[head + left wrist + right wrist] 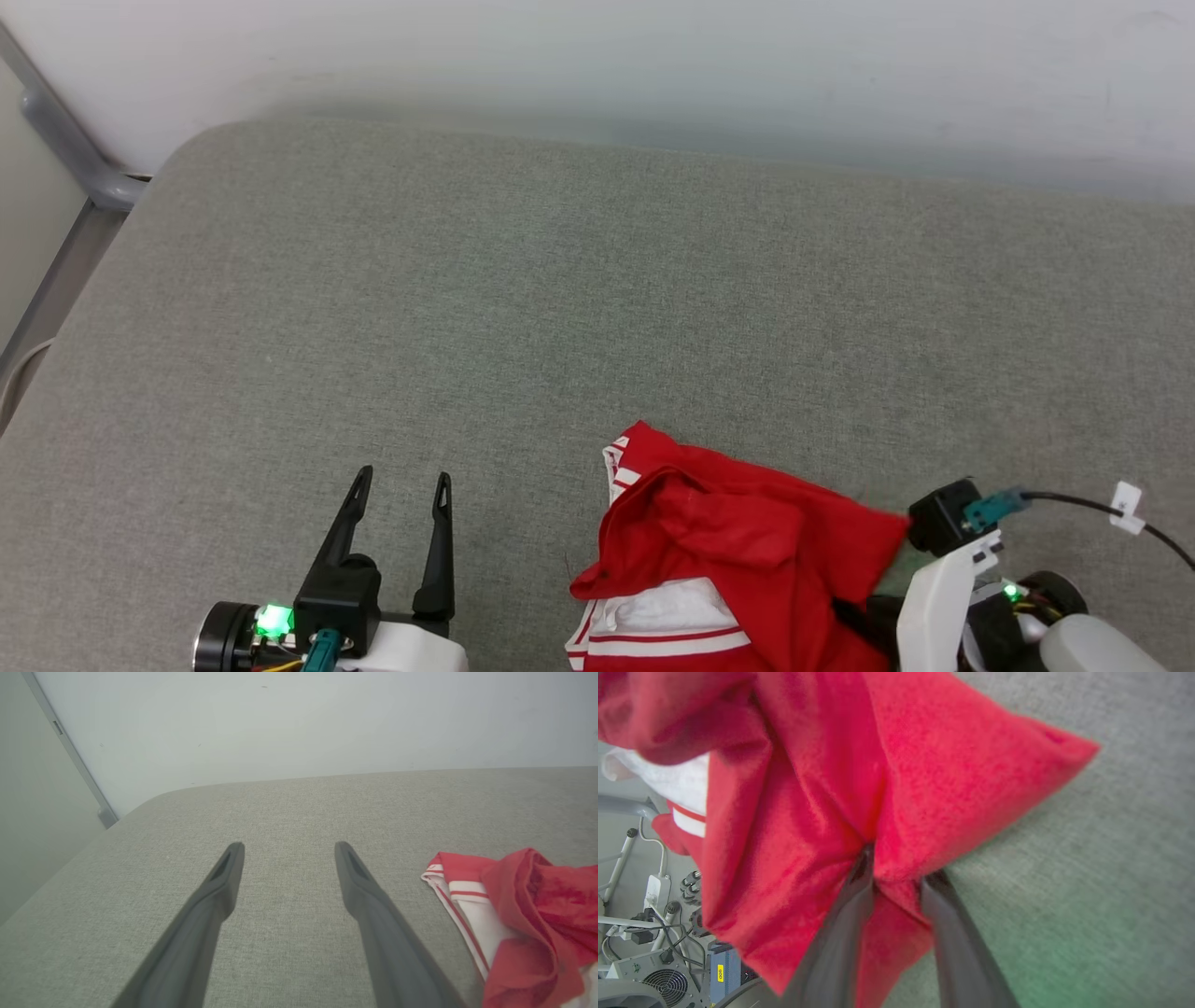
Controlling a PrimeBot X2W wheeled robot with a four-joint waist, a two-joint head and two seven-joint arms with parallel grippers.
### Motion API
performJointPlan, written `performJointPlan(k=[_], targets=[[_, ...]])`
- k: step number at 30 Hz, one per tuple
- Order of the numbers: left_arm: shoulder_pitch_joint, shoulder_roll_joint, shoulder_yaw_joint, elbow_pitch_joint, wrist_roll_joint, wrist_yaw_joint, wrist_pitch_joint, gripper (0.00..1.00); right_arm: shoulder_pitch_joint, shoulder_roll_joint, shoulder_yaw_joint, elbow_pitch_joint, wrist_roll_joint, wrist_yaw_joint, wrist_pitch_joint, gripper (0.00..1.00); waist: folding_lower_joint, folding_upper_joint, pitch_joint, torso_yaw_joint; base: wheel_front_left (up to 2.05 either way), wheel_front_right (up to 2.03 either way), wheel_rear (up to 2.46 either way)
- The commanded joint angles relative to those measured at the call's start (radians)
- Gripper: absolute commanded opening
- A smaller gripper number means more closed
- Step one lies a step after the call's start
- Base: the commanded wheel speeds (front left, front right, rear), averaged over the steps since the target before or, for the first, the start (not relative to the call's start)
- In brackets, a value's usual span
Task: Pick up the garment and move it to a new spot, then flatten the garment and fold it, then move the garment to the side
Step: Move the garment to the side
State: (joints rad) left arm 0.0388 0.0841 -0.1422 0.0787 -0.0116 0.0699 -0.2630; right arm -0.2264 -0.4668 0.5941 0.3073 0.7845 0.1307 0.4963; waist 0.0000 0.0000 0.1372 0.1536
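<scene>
On the grey surface [560, 299], the garment [747, 546] was pinched by the half-closed right gripper [899, 870]; pickup was judged underway, lifting required next.

Lab, by the cabled electronics [663, 980]

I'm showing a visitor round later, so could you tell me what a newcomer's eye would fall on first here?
The garment, bright red with white striped trim, lies crumpled at the near edge of the grey padded surface, on the robot's right. The right gripper has a fold of it bunched between its fingers, while the left gripper stands open beside it.
</scene>
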Motion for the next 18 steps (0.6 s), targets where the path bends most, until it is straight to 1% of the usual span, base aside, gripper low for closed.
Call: performJointPlan(k=[1, 6, 9, 18], targets=[[-0.002, -0.001, 0.003, 0.002, -0.003, 0.002, -0.002, 1.0, 0.019, 0.016, 0.037, 0.02, 0.01, 0.0, -0.003, 0.0, 0.0, 0.0, -0.004, -0.003, 0.0, 0.0, 0.0], [0.008, 0.0, 0.005, 0.003, -0.004, 0.003, -0.002, 1.0, -0.021, -0.021, 0.037, -0.011, 0.014, -0.001, -0.084, 0.0, 0.0, 0.0, -0.018, -0.018, 0.0, 0.0, 0.0], [0.016, 0.0, 0.008, 0.0, -0.006, 0.006, -0.002, 1.0, -0.042, -0.037, 0.035, -0.037, 0.008, -0.001, -0.121, 0.0, 0.0, 0.0, -0.022, -0.04, 0.0, 0.0, 0.0], [0.023, 0.002, 0.029, -0.008, -0.014, 0.004, -0.002, 1.0, -0.09, -0.116, 0.022, -0.088, -0.056, -0.001, -0.17, 0.0, 0.0, 0.0, -0.019, -0.16, 0.0, 0.0, 0.0]])
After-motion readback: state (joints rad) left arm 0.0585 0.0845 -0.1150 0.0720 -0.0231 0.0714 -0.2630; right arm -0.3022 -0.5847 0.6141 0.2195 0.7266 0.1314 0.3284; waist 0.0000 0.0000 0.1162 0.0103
